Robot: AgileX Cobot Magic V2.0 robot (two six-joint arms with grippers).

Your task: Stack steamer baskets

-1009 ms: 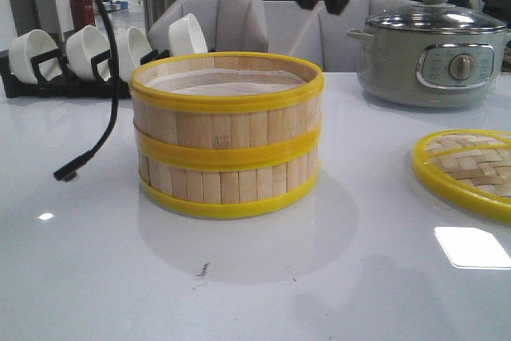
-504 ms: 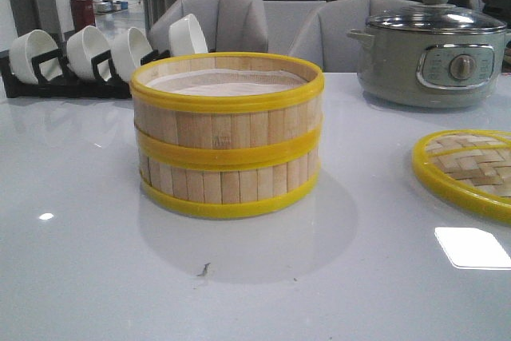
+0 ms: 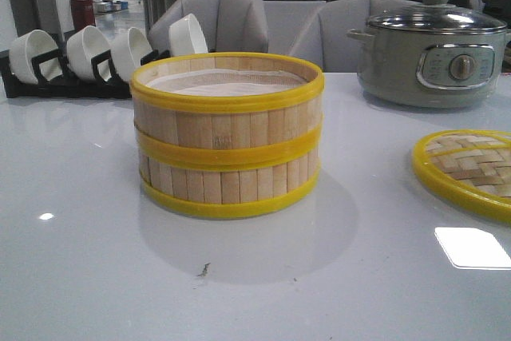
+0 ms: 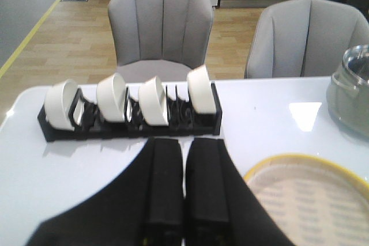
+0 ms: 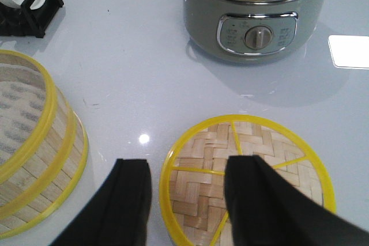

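Note:
Two steamer baskets stand stacked in the middle of the table: the upper basket (image 3: 227, 101) sits squarely on the lower basket (image 3: 227, 181), yellow rims meeting. The stack's top rim and pale liner (image 4: 311, 194) show in the left wrist view, and its side (image 5: 34, 159) in the right wrist view. My left gripper (image 4: 184, 145) is shut with nothing between its fingers, high above the table beside the stack. My right gripper (image 5: 187, 168) is open and empty, hovering over the edge of the woven lid (image 5: 248, 177). Neither gripper appears in the front view.
A flat woven-bamboo lid (image 3: 471, 169) lies at the right. A grey electric pot (image 3: 435, 49) with a glass lid stands at the back right. A black rack of white bowls (image 3: 88, 57) lines the back left, with grey chairs (image 3: 219, 17) behind the table.
A dark arm and a hanging cable seen at the top and left a second ago have left the front view. The stacked baskets have not moved.

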